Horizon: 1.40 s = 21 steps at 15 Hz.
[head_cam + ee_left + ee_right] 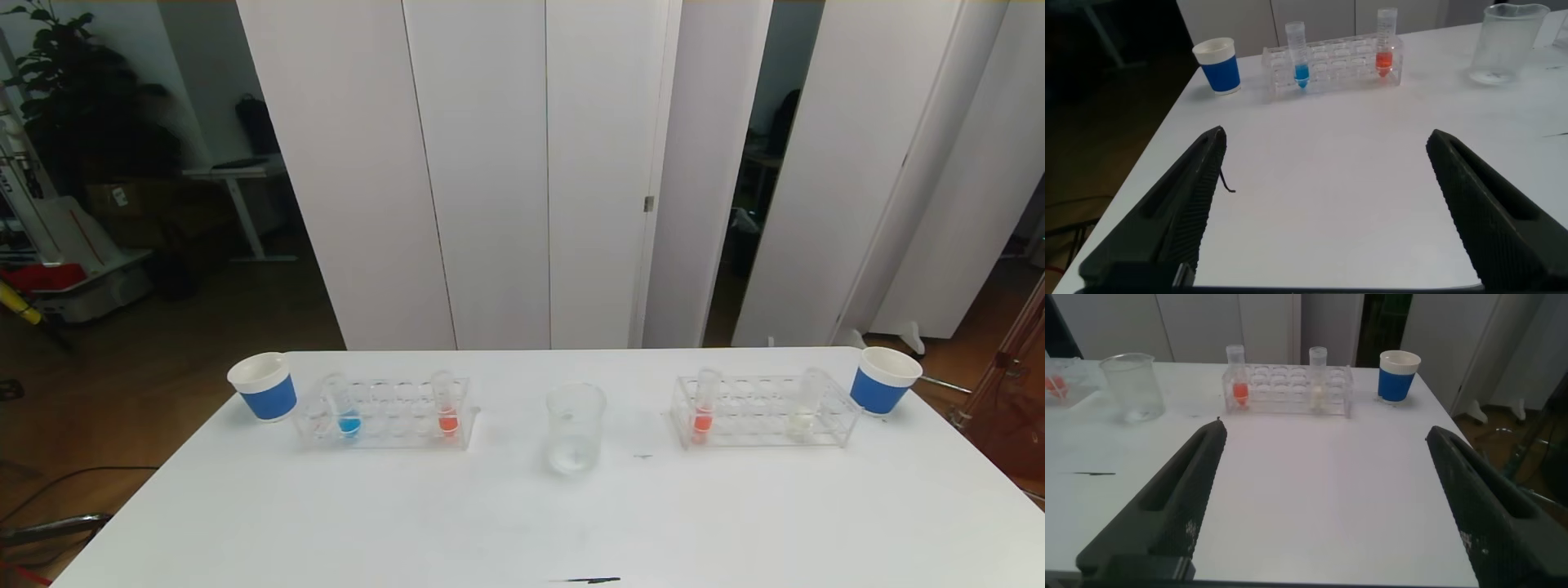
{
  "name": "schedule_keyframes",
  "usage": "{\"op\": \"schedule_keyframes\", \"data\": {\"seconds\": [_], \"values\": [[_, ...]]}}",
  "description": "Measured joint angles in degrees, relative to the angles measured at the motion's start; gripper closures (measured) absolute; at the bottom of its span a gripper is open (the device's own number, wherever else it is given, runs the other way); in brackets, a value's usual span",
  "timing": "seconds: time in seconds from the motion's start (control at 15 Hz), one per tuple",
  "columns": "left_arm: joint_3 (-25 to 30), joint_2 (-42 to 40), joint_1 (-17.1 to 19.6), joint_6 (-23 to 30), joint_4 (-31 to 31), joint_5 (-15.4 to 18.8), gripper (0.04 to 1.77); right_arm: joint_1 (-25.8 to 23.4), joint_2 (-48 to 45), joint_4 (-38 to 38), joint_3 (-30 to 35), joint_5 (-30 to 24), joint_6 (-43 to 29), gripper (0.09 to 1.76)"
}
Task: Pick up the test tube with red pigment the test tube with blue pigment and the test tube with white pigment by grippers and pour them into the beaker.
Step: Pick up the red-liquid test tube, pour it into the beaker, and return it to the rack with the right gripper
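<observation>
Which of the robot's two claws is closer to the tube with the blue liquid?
Left. The left gripper faces the rack holding the test tube with blue pigment across bare table. The right gripper faces the other rack, beyond the beaker.

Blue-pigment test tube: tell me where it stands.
Head view: the test tube with blue pigment stands in the left rack, beside the left paper cup.

4 tubes (349,408), 2 racks (384,416), 2 cups (264,386), 1 beaker (575,429).

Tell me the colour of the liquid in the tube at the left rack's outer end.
Sky blue, clearest in the left wrist view.
</observation>
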State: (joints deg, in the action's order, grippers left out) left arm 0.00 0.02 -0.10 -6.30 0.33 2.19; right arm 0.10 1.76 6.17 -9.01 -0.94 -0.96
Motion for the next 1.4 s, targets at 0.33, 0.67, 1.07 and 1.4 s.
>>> {"op": "schedule_keyframes", "data": {"seconds": [0.33, 0.67, 1.07, 1.4], "values": [[0.0, 0.0, 0.0, 0.0, 0.0, 0.0, 0.06, 0.23, 9.53, -0.28, -12.04, -0.21, 0.11, 0.1], [0.0, 0.0, 0.0, 0.0, 0.0, -0.02, 0.06, 0.67, 23.34, -2.79, -23.6, -1.12, 0.89, 0.1], [0.0, 0.0, 0.0, 0.0, 0.0, 0.0, 0.06, 1.02, 43.2, -15.24, -30.18, -1.45, 1.04, 0.1], [0.0, 0.0, 0.0, 0.0, 0.0, 0.0, 0.06, 3.97, 58.88, -26.75, -30.62, -0.71, 0.63, 0.1]]}}
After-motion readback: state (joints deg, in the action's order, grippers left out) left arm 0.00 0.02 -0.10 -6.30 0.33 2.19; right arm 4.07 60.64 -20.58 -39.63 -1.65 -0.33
